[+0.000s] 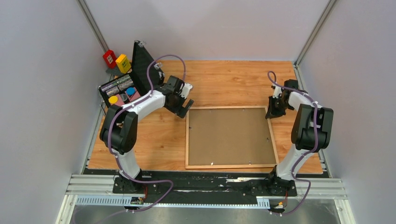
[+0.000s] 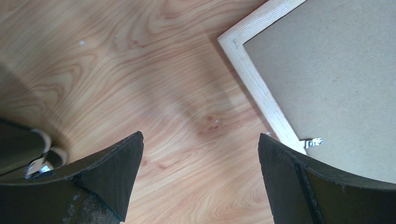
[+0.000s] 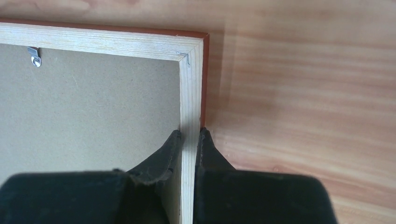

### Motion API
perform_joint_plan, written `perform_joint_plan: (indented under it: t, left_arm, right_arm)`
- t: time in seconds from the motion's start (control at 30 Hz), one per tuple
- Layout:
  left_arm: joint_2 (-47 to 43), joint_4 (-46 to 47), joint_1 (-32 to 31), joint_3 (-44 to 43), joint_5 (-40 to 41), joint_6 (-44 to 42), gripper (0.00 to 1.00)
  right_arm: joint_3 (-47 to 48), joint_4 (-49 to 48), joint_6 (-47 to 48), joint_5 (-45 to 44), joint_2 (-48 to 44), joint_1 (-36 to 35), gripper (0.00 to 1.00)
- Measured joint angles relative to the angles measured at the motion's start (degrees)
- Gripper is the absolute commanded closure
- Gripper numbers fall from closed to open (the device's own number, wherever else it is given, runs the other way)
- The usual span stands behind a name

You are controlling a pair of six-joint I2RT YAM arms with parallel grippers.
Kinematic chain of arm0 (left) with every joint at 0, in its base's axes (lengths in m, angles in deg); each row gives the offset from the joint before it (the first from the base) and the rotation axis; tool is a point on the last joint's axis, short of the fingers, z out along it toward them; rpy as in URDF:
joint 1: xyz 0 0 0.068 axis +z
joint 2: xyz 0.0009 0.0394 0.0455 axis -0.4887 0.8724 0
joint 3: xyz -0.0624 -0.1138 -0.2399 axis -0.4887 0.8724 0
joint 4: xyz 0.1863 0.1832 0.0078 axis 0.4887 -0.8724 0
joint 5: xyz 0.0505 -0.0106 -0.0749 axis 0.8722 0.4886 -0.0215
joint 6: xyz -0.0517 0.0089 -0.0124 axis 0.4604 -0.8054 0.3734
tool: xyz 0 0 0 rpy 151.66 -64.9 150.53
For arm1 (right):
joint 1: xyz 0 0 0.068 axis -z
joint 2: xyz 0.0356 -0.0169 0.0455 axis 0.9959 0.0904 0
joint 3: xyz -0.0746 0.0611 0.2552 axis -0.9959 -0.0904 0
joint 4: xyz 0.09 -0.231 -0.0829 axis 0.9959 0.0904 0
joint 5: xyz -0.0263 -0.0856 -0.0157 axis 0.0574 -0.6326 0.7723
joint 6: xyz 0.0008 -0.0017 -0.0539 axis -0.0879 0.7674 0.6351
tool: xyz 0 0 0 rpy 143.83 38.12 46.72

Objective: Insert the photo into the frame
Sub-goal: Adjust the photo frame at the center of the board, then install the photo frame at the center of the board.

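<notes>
The right jaws are pinched on the frame (image 3: 191, 93), one side inside the right rail against the board (image 3: 93, 107) and one outside, just short of the far right corner. A rail grip like this probably serves to lift or steady that edge. The left jaws stand wide and hold nothing, hanging over bare bench (image 2: 140, 70) just beside the far left corner, likely placed to take the opposite side. The frame lies face down between the arms, pale back up (its reddish front edge shows along the outside), with the board seated inside it and metal tabs (image 3: 33, 56) at the rails. The photo is nowhere visible; whether it sits under the board cannot be told.
</notes>
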Motion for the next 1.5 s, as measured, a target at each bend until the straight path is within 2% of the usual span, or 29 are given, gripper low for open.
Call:
perform_joint_plan:
  t: [0.17, 0.43, 0.7, 0.93, 1.03, 1.23, 1.5]
  left_arm:
    - [-2.01, 0.37, 0.00, 0.39, 3.04, 0.00, 0.00]
    - [-2.01, 0.39, 0.00, 0.46, 3.30, 0.15, 0.00]
    - [-2.21, 0.52, 0.00, 1.20, 6.12, -0.09, 0.00]
    - [-14.34, 3.10, 0.02, 6.95, 9.07, -1.60, 0.00]
    - [-21.70, 6.75, 0.00, 8.46, 8.59, -2.32, 0.00]
    - [-35.01, 15.72, 0.00, 16.96, 6.08, -2.84, 0.00]
    - [-33.42, 16.46, 0.00, 17.94, 3.02, -2.82, 0.00]
  right_arm:
    - [3.65, -1.22, -0.39, 0.70, 2.97, -0.09, 1.00]
    - [8.61, -3.54, -4.72, 2.86, 7.37, -0.11, 1.00]
    - [9.29, -7.28, -8.39, 3.61, 8.28, -0.63, 0.99]
    - [7.80, -9.46, -9.22, 3.34, 7.10, -0.81, 0.99]
    - [7.37, -9.90, -9.33, 3.32, 6.71, -0.81, 0.99]
    - [7.04, -10.19, -9.46, 3.28, 6.34, -0.83, 0.99]
    - [6.86, -10.34, -9.60, 3.32, 6.03, -0.83, 0.99]
